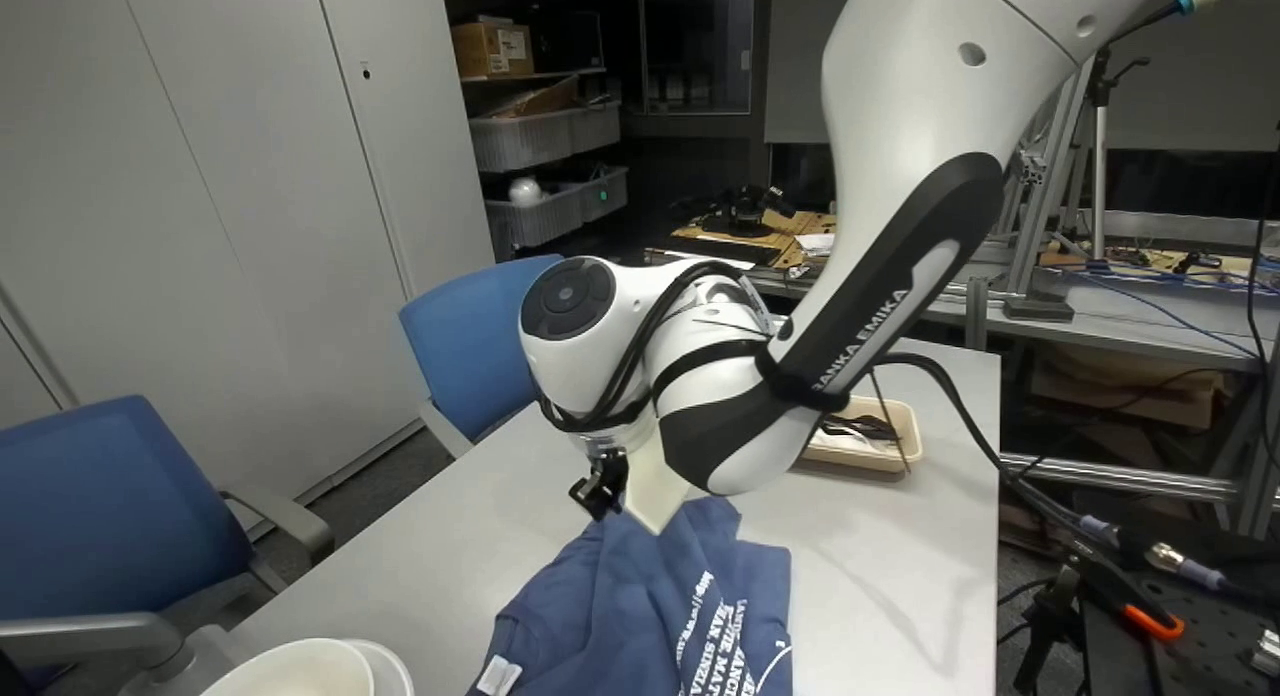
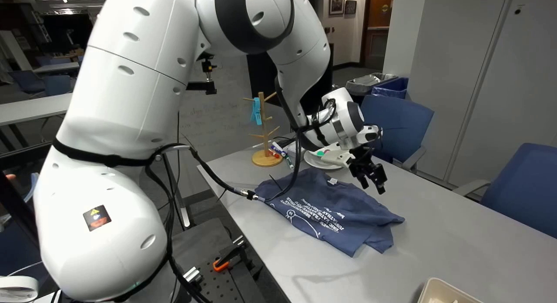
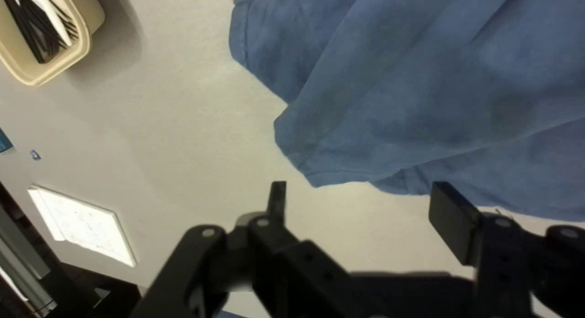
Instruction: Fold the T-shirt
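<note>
Basically, a grasp on the T-shirt point(image 2: 326, 211) is being set up, judging by the pose; whether any fold is already in place cannot be told. The shirt is being supported by the table point(image 2: 457, 237), spread but creased, its white lettering being shown face up in both exterior views. In the wrist view its edge is being presented in uneven layers, one corner lying over others. The gripper point(image 3: 358, 199) is being held wide apart, nothing being gripped: between the fingers point(image 3: 452, 222) bare tabletop is being seen, with the hem just beyond. The gripper's height over the table is not being made clear. For the next move, a shift away from that hem, across the shirt towards its collar end, is probably being called for, then a closing on the cloth, a lift and a carry across the shirt's middle. Care is being asked for, since with layers overlapping, an extra one could get pinched, or the edge could be missed altogether
</note>
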`<control>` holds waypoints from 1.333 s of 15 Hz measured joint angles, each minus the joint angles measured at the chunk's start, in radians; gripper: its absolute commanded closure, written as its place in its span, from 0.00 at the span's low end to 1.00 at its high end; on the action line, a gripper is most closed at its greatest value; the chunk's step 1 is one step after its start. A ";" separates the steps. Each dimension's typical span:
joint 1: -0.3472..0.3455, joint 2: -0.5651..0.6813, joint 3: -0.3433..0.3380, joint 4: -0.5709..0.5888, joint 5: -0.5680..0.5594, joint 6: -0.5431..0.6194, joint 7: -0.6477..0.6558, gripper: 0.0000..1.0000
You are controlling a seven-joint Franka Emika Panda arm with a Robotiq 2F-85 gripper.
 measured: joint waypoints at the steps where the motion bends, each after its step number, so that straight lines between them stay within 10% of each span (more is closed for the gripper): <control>1: -0.004 -0.011 0.019 -0.027 0.025 0.003 -0.031 0.00; 20: 0.036 -0.226 0.335 -0.373 0.468 0.006 -0.790 0.00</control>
